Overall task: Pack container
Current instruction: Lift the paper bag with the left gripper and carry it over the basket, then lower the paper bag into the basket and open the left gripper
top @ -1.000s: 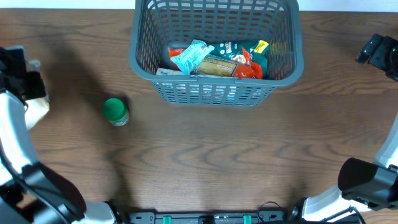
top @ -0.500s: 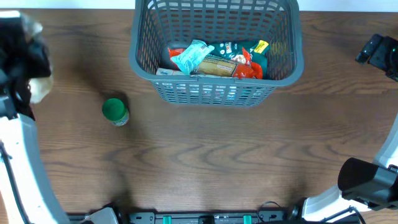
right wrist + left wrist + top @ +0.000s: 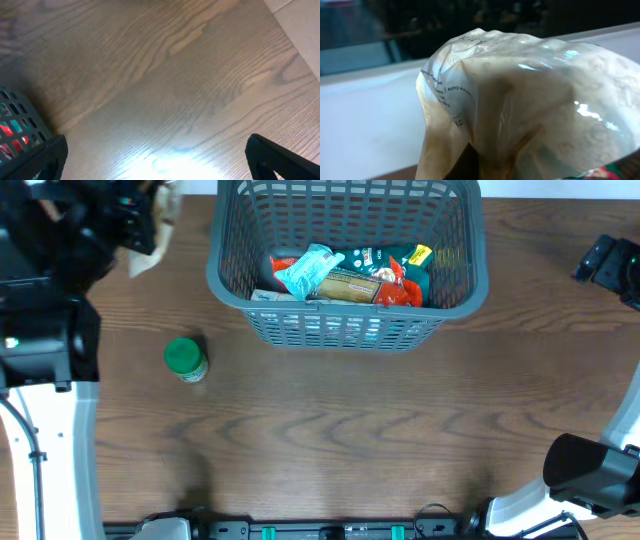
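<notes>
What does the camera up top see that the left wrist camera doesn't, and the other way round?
Only the overhead view shows the whole grey basket and the green-lidded jar standing on the wood to its left. Only the left wrist view shows the tiny printing on the clear bag and the pale stuff inside it, very close up. Both views show that same bag, held up to the left of the basket.

Only the word "Date" is legible, in small black print on the clear bag [image 3: 520, 100].
</notes>
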You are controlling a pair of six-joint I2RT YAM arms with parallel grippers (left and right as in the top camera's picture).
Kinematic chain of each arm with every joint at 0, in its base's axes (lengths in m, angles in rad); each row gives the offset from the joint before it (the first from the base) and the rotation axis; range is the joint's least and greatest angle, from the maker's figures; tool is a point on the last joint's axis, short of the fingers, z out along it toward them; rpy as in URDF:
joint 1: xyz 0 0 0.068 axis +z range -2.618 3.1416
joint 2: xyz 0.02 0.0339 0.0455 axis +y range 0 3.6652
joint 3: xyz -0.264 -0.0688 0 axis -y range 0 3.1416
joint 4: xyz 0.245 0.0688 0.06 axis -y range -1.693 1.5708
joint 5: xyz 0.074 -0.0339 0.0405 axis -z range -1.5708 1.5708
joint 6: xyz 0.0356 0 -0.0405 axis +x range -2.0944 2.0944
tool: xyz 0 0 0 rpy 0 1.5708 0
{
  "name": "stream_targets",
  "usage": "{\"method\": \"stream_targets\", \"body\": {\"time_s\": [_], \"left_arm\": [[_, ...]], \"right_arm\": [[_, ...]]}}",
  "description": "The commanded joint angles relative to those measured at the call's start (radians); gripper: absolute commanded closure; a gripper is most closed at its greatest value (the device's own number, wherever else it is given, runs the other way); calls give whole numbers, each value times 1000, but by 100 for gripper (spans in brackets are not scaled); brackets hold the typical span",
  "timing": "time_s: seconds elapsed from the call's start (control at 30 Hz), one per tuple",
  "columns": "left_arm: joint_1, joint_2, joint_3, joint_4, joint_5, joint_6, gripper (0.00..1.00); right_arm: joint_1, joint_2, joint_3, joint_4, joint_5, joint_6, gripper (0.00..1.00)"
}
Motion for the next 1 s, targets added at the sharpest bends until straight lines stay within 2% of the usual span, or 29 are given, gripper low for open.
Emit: {"method": "stream_targets", "body": {"time_s": [0.0,0.23,0.43,0.67,0.97], "left_arm": [[-60,30,19,21,33,-20,94],[-204,132,19,103,111,-47,94],[-323,234,19,120,110,-50,94],[-350,343,18,81,101,-49,94],[-350,502,18,-59,-24,0,94]], "right_arm": [[-6,0,0,-1,10,8,1],[-6,0,0,-1,10,8,1],[-6,0,0,-1,10,8,1],[-6,0,0,-1,10,8,1],[-6,0,0,-1,10,8,1]]}}
